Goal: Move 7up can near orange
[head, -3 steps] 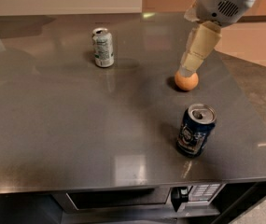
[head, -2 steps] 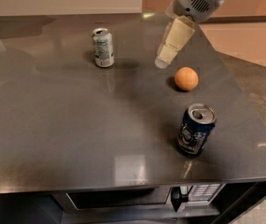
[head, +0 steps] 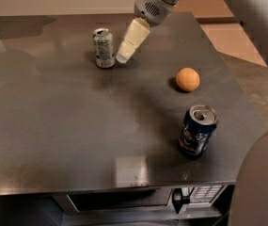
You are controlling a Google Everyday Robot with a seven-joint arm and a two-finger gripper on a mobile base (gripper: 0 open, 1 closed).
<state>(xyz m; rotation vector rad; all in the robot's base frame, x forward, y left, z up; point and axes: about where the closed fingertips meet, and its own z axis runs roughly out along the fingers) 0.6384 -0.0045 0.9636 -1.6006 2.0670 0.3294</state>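
Cream-coloured and tapering, the gripper (head: pixel 122 57) hangs over the far part of the table (head: pixel 67 126), its tip just to the right of the 7up can (head: pixel 104 47) and level with the can's lower half. Whether tip and can touch cannot be told, but the gripper is released, though it shows only as one pale wedge. It slants down and to the left from a grey, rounded wrist housing (head: pixel 153 4) with a vented face, and the arm runs up from there out of the top edge of the view. The 7up can stands upright toward the back of the dark table, left of the middle. The orange (head: pixel 188 79) lies well apart from it on the right side, and a dark blue can (head: pixel 197 131) stands upright nearer the front edge, close to the orange
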